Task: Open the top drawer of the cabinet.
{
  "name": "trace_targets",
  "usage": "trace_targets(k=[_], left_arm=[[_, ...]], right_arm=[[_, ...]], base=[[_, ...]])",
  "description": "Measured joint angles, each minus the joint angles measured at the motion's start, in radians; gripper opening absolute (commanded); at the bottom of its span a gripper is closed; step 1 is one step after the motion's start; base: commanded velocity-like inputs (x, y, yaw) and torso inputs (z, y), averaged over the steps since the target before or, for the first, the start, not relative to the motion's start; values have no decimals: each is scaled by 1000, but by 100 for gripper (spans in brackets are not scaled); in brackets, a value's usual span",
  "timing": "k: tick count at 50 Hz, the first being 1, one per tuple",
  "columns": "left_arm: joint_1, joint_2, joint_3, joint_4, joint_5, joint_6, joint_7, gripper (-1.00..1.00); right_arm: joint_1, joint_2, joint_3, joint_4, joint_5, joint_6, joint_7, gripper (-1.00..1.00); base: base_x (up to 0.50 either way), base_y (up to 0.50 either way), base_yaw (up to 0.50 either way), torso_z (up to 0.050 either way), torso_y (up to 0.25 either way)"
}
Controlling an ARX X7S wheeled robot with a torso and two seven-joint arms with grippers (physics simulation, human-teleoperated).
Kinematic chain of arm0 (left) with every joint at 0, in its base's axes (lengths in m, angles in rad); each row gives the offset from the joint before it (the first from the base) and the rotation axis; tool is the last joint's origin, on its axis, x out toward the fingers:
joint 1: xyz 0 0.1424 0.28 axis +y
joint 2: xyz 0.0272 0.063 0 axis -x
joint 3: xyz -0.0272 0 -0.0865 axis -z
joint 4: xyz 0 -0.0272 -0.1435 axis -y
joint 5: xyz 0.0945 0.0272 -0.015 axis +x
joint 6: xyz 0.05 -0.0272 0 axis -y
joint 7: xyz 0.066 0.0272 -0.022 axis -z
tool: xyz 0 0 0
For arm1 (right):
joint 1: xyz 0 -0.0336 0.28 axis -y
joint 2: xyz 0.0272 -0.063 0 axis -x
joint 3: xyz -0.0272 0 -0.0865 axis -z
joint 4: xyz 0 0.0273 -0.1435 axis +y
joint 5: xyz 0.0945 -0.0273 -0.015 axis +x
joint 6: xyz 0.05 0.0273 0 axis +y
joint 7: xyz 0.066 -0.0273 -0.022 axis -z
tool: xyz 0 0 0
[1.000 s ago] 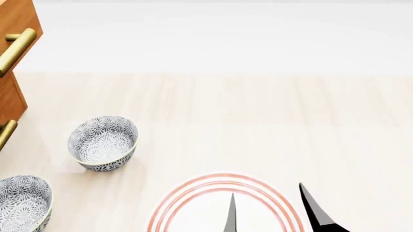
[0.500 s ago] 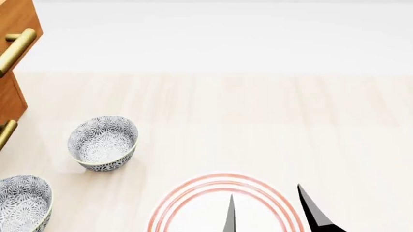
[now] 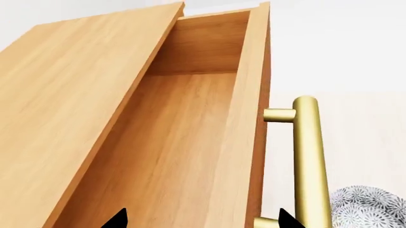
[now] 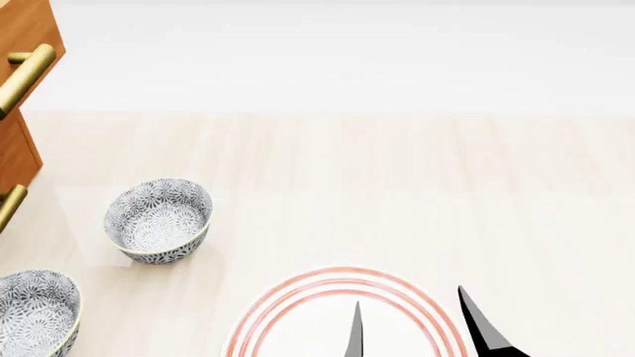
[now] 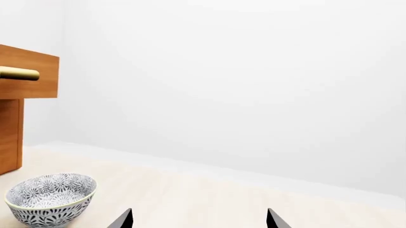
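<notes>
The top drawer (image 3: 190, 142) stands pulled out of the cabinet (image 4: 18, 152) at the far left of the scene, its bare wooden interior showing in the left wrist view under the edge of the cabinet's top panel (image 3: 76, 95). In the head view only a corner of the drawer front juts past the cabinet body below it.

The brass handle (image 3: 309, 161) runs along the outer face of the drawer front, and that long axis is what the next move turns on. The left gripper (image 3: 199, 219) hangs over the drawer's front edge: only two dark tips of its fingers (image 3: 117, 219) show, set wide apart, with one over the drawer's inside and the other beside the handle. They seem to close on nothing, so the handle looks released, lying just to one side of the gripper rather than between the fingers.

The left arm is plainly the nearer one. The right gripper (image 4: 417, 327) sits well away at the near middle of the tabletop (image 4: 397, 171), above the red-ringed plate (image 4: 297, 294), fingers spread and empty. Two patterned bowls, one (image 4: 159, 219) near the cabinet and another (image 4: 35, 309) nearer still, stand on the left.

Judging by the exposed interior, the drawer looks open already, or nearly so.
</notes>
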Motion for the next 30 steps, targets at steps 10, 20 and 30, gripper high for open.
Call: trace_targets(k=[10,20,30], left_arm=[[20,12,49,15,37,12,18,100],[69,27,129,159,10,-60,125,100],[95,40,167,252,-19,-108,190,100]], right_arm=[[-1,2,-2,3,2,-4,2,100],[-1,4,-3,4,4,-6,4,100],[-2,7,-4,3,6,-6,6,100]], base=[[0,0,0,0,0],[0,0,0,0,0],[0,0,0,-2,0]])
